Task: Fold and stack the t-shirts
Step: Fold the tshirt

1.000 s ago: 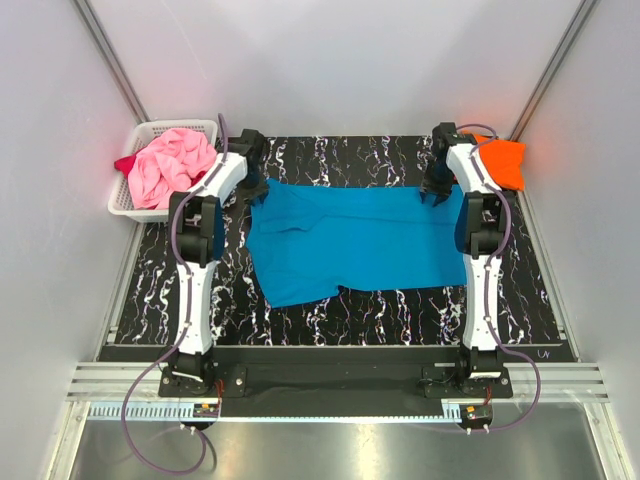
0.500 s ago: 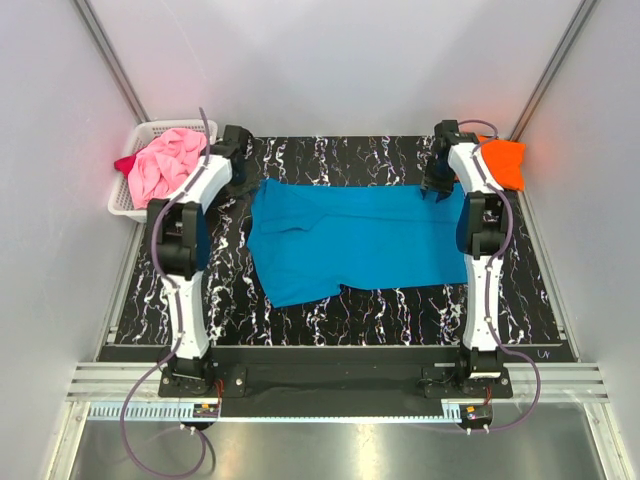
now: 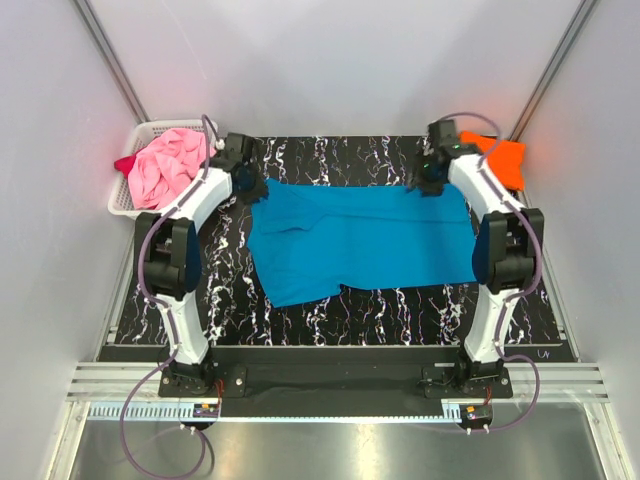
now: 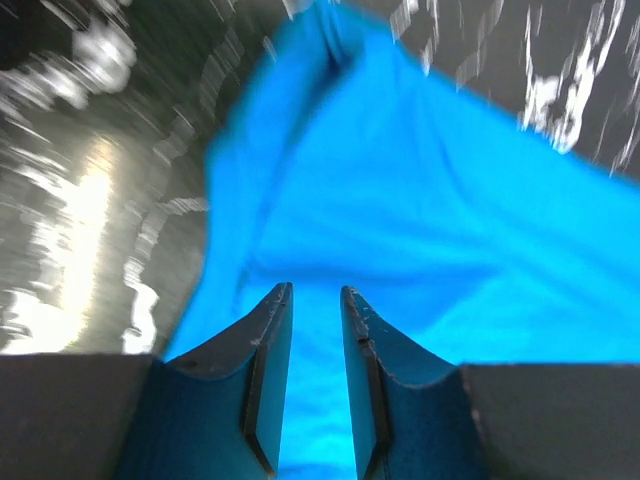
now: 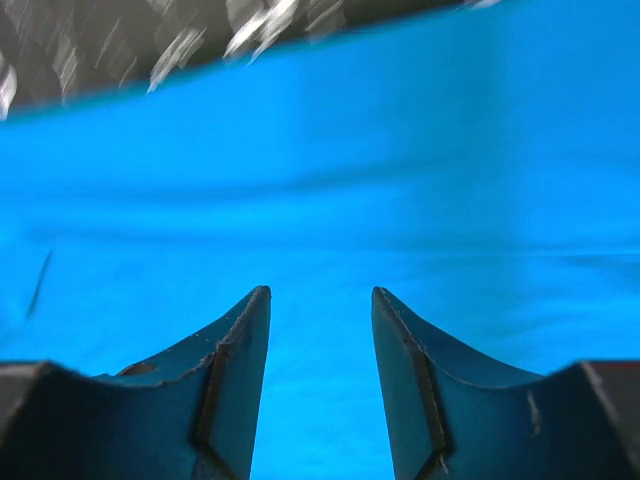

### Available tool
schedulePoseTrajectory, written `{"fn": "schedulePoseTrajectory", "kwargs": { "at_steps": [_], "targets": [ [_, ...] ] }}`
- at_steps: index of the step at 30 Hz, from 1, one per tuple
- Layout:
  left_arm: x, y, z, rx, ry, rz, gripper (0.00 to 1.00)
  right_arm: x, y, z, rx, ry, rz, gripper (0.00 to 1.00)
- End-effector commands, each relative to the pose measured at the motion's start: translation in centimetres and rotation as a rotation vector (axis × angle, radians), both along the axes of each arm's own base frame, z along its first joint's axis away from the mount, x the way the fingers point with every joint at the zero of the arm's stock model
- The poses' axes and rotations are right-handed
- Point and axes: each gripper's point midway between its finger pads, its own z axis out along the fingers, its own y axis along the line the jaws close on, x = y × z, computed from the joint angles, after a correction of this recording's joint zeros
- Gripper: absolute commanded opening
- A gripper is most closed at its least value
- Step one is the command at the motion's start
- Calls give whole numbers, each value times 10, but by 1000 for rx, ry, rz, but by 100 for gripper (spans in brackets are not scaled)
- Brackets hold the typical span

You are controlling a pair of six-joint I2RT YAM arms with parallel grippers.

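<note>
The turquoise t-shirt point(image 3: 360, 240) lies spread on the black marbled mat point(image 3: 400, 305). My left gripper point(image 3: 254, 188) hovers over its far left corner, jaws a little apart with nothing between them; the left wrist view shows the gripper point(image 4: 315, 290) over blue cloth point(image 4: 420, 200). My right gripper point(image 3: 424, 186) is open over the shirt's far right edge, and the right wrist view shows the gripper point(image 5: 320, 290) over the cloth point(image 5: 320, 150). The pink shirt point(image 3: 170, 165) and dark red shirt point(image 3: 124, 163) lie in the basket. The orange shirt point(image 3: 505, 160) sits at the far right.
The white lattice basket point(image 3: 122, 205) stands at the far left on the mat. Grey walls close in on both sides and at the back. Bare mat shows in front of the shirt and at its left.
Both arms have swung their elbows outward. The left gripper has stayed by the shirt's far left corner; the right gripper has shifted slightly left along the far edge. The shirt has not moved.
</note>
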Motion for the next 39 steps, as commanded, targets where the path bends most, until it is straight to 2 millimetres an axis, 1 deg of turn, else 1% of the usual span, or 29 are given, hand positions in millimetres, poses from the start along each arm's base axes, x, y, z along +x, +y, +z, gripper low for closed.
{"fn": "schedulePoseTrajectory", "kwargs": {
  "at_steps": [1,3,4,5,6,7,9,10,11,12,13,14,15,16,17,18,20,21,22,24,26,30,31,32,33,35,36,37,39],
  "targets": [
    [-6,-28,-3,-135,-20,-68,31,-28,74,-11,109,14,153,52],
    [-12,-39,-8,-198,-15,-86,31,-32,100,-7,160,-6,191,50],
    [-17,-40,-15,-216,-1,-91,31,-39,120,-7,185,-3,234,50],
    [-17,-46,-14,-253,-7,-99,31,-42,135,-4,236,-17,270,50],
    [-19,-48,-16,-269,-1,-102,30,-44,145,2,273,-28,272,49],
    [-20,-48,-20,-282,0,-100,30,-53,161,2,317,-21,311,48],
    [-23,-49,-23,-308,11,-91,30,-50,180,13,398,-60,321,48],
    [-24,-47,-27,-318,12,-85,30,-58,189,13,445,-46,345,47],
    [-25,-48,-26,-331,11,-82,30,-57,202,20,479,-81,374,47],
    [-26,-47,-27,-334,10,-80,30,-58,209,20,510,-79,373,47],
    [-28,-46,-30,-335,15,-73,30,-61,214,17,537,-66,377,47],
    [-29,-47,-30,-344,18,-72,30,-60,222,19,569,-82,395,47],
    [-31,-47,-32,-348,22,-72,30,-61,229,13,600,-56,385,46],
    [-31,-48,-32,-351,22,-73,30,-61,233,11,621,-51,386,46],
    [-31,-48,-33,-353,22,-70,30,-61,242,12,650,-58,412,45],
    [-33,-46,-34,-353,27,-65,30,-63,250,3,671,-28,409,45],
    [-32,-45,-33,-352,20,-60,30,-61,263,4,714,-32,437,43],
    [-33,-43,-32,-351,18,-56,30,-64,271,-4,728,-5,439,42],
    [-33,-41,-33,-347,16,-51,30,-61,277,-1,736,-14,447,41],
    [-32,-36,-33,-343,14,-37,29,-62,284,-13,735,6,445,41],
    [-33,-33,-31,-341,8,-23,29,-61,291,-15,740,7,445,41],
    [-34,-21,-31,-324,-3,21,29,-62,296,-33,733,37,422,41],
    [-34,-20,-30,-322,-12,27,29,-57,298,-31,737,3,423,41],
    [-34,-17,-29,-316,-19,34,29,-57,300,-33,734,0,424,41],
    [-35,-15,-30,-313,-17,42,29,-56,300,-38,735,8,414,41],
    [-35,-14,-31,-311,-19,44,29,-55,305,-38,741,2,417,41],
    [-36,-11,-33,-311,-12,51,29,-55,305,-44,740,12,409,41],
    [-36,-11,-34,-314,-10,50,29,-52,307,-43,741,5,410,41],
    [-36,-11,-37,-320,-1,53,29,-52,309,-48,739,16,404,41]
  ]
}}
